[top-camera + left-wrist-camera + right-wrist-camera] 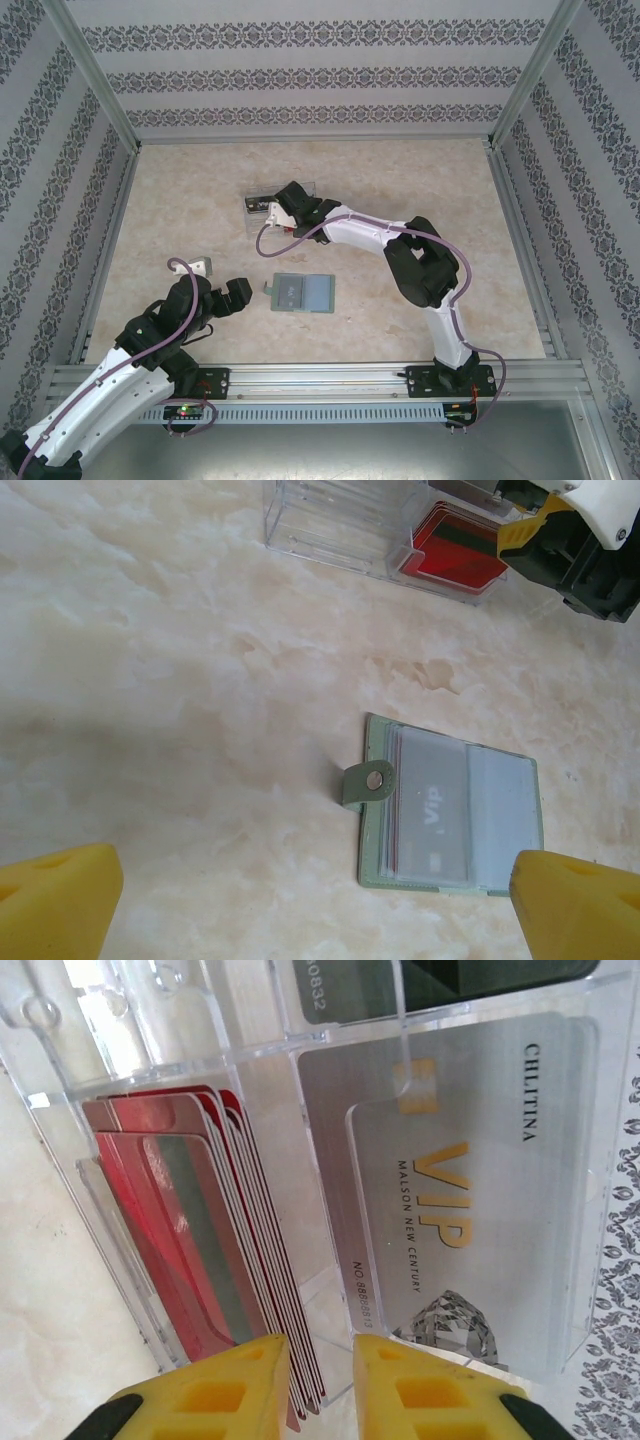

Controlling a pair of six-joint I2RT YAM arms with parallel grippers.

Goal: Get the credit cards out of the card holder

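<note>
The card holder (303,292) lies open and flat on the table, grey-green with a snap tab (366,785) on its left side. A silver credit card marked VIP (432,815) sits in its clear pocket, with a reddish edge showing beside it. My left gripper (228,293) stands wide open just left of the holder, its yellow fingertips (60,900) at the bottom corners of the left wrist view with nothing between them. My right gripper (320,1390) is over the clear plastic box (268,204), its jaws slightly open. Several red cards (190,1230) stand in the box against the left finger.
The clear box (300,1050) has several compartments. One holds a silver VIP card (450,1190), another a dark card (340,985). In the left wrist view the box (340,525) stands beyond the holder with red cards (455,555) in it. Patterned walls enclose the table.
</note>
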